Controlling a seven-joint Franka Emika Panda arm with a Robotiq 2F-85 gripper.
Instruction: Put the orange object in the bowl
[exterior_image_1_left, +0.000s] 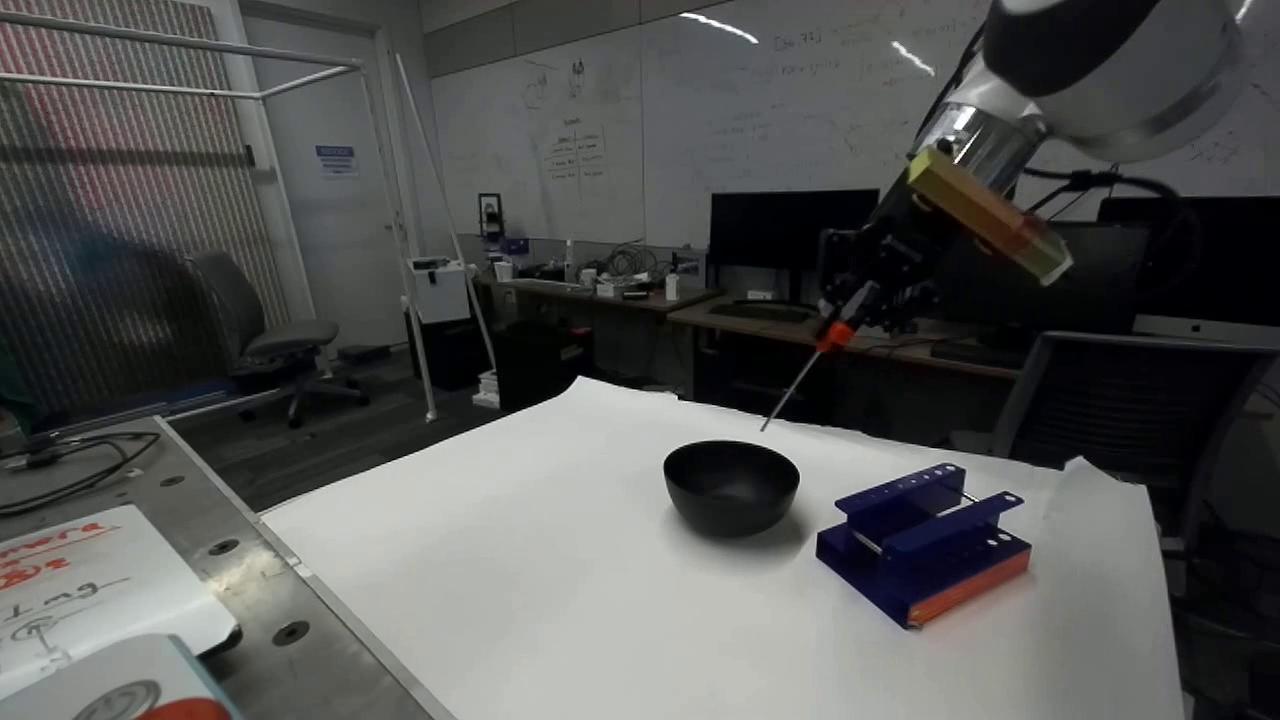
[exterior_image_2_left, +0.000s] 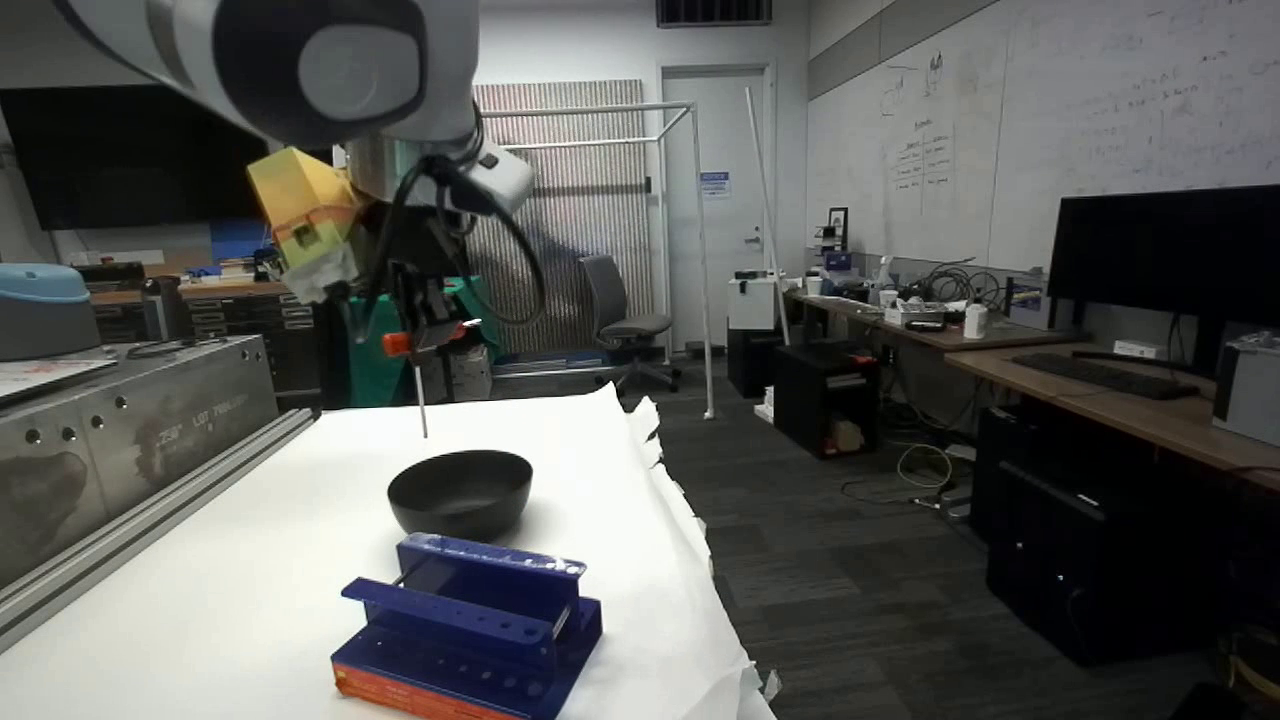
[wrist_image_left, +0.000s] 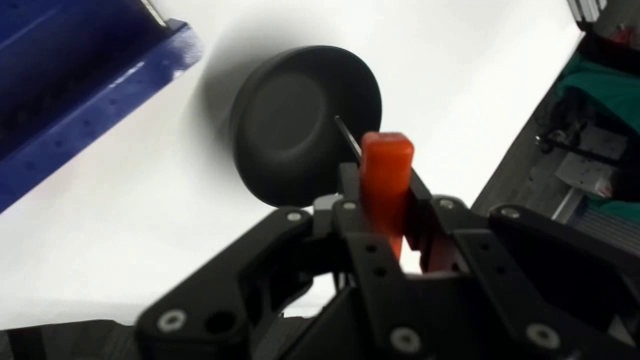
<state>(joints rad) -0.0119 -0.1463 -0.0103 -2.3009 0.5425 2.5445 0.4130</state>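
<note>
Gripper (wrist_image_left: 384, 182) pinching orange-handled tool (wrist_image_left: 387, 157), metal shaft (exterior_image_1_left: 794, 386) slanting downward, tip apart from black bowl (exterior_image_1_left: 732, 500), bowl upright on white sheet (exterior_image_1_left: 540, 560), blue stand (exterior_image_1_left: 915, 535) beside it.

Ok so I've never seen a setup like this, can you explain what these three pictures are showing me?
The machine is a robot arm with a gripping hand at its end. Two pictures come from cameras standing outside the robot; the third comes from a camera on its wrist, looking down past the hand. A white sheet covers the surface. On it are a black bowl and, beside it, a blue stand with an orange-red lower edge. The hand is closed on an orange object, with a thin metal rod reaching down from it. That's held in the air, not in the bowl.
</note>
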